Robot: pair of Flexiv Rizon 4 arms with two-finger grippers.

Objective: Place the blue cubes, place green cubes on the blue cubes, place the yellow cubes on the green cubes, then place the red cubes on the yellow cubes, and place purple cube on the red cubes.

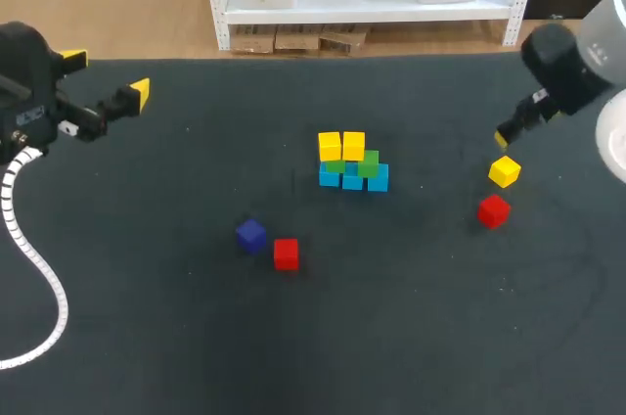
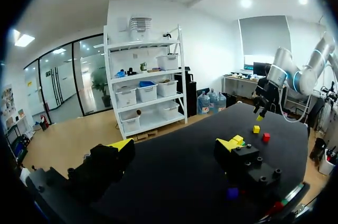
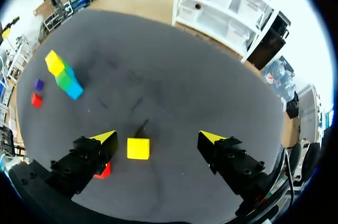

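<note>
The right tool (image 3: 157,137) hangs just above a loose yellow cube (image 3: 138,148), fingers apart; the left tool (image 2: 177,143) also has its fingers apart.

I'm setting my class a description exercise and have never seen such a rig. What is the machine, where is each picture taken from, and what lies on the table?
This is a robot with two arms at a dark table. One picture looks down from above and behind it; the two round ones come from a camera on each wrist. Mid-table stands a part-built stack: blue cubes at the bottom, green cubes on them, two yellow cubes on top. Nearer the camera lie a purple cube and a red cube. To the right lie a loose yellow cube and a second red cube. The left tool is open and empty. The right tool is open close over the loose yellow cube, holding nothing.
</note>
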